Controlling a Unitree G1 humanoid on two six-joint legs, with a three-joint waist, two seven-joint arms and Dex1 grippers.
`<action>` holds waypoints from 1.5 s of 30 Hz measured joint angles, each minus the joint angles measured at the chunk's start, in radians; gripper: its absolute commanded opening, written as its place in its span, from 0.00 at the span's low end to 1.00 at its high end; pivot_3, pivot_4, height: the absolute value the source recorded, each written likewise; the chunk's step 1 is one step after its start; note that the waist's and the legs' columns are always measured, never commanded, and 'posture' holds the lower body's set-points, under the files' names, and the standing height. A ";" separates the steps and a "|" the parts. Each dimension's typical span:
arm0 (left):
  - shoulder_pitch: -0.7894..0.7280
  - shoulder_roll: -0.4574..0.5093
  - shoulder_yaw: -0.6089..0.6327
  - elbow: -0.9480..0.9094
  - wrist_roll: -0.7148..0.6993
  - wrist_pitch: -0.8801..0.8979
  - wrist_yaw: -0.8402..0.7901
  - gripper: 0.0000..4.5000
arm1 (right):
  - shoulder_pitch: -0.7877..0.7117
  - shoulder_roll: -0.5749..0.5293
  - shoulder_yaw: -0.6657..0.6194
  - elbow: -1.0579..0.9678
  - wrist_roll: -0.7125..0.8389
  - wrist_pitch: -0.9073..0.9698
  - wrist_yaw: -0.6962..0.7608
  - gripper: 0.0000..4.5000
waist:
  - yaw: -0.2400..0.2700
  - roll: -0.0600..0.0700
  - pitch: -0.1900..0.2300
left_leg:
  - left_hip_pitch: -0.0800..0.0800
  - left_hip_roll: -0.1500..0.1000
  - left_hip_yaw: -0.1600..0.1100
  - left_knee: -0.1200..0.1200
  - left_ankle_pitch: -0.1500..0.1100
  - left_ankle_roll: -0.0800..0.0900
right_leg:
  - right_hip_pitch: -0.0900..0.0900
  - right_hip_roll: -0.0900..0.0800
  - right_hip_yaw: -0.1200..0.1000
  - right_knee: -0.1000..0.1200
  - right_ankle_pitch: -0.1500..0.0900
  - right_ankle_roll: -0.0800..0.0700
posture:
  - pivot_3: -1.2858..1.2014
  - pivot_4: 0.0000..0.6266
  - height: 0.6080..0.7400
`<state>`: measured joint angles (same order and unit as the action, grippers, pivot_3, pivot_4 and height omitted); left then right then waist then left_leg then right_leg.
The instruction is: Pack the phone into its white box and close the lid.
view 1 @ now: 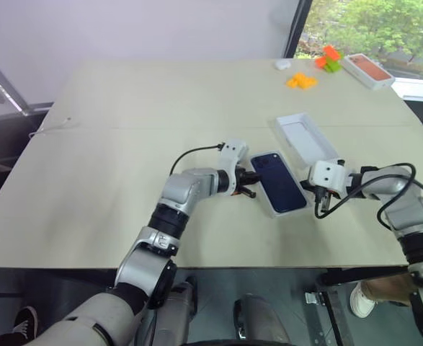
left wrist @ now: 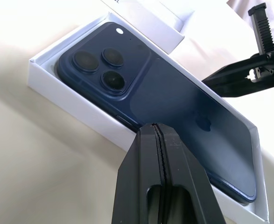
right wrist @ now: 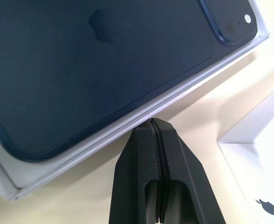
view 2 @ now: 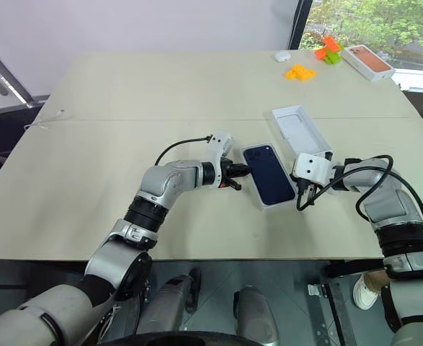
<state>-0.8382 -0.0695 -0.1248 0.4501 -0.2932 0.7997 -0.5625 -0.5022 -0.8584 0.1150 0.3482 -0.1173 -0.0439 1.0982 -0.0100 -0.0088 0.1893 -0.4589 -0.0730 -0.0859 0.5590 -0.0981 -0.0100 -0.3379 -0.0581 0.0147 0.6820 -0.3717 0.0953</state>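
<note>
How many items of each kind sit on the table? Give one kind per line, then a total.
Phones: 1, the navy phone
White box parts: 2, the white box and its lid
Orange-topped boxes: 1
Orange pieces: 2
Green pieces: 1
Small white items: 1
Total: 8

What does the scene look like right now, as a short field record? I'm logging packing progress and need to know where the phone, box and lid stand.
phone: lies camera side up inside the white box
white box: open on the table, no lid on it
lid: lies open side up on the table just beyond the box
left claw: shut, at the box's left side
right claw: shut, at the box's right side
far corner: orange pieces, box with orange-red top
</note>
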 measured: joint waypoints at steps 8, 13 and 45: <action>0.000 0.010 0.000 0.000 0.001 -0.007 0.000 0.00 | 0.040 -0.018 -0.002 -0.110 0.053 0.091 0.068 0.00 | -0.002 0.000 0.000 | 0.000 0.000 0.000 0.000 0.000 0.000 | 0.000 0.000 0.000 0.000 0.000 0.000 | 0.52 0.24 1.00; 0.000 0.008 0.000 0.000 0.000 -0.006 0.002 0.00 | 0.041 -0.021 -0.002 -0.119 0.054 0.112 0.065 0.00 | -0.001 0.000 0.000 | 0.000 0.000 0.000 0.001 0.000 0.000 | 0.000 0.000 0.000 0.000 0.000 0.000 | 0.52 0.24 1.00; 0.266 0.605 0.262 -0.638 -0.371 0.169 -0.342 1.00 | -0.383 0.188 0.009 0.177 0.029 0.491 -0.324 0.99 | -0.003 0.001 0.000 | -0.001 0.001 0.001 -0.004 0.000 -0.001 | -0.004 0.001 0.003 0.001 0.000 -0.001 | 0.52 0.24 1.00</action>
<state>-0.5718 0.5360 0.1371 -0.1878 -0.6638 0.9687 -0.9043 -0.8849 -0.6706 0.1236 0.5248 -0.0881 0.4469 0.7740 -0.0134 -0.0075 0.1893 -0.4599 -0.0719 -0.0850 0.5555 -0.0976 -0.0107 -0.3422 -0.0576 0.0175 0.6827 -0.3718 0.0944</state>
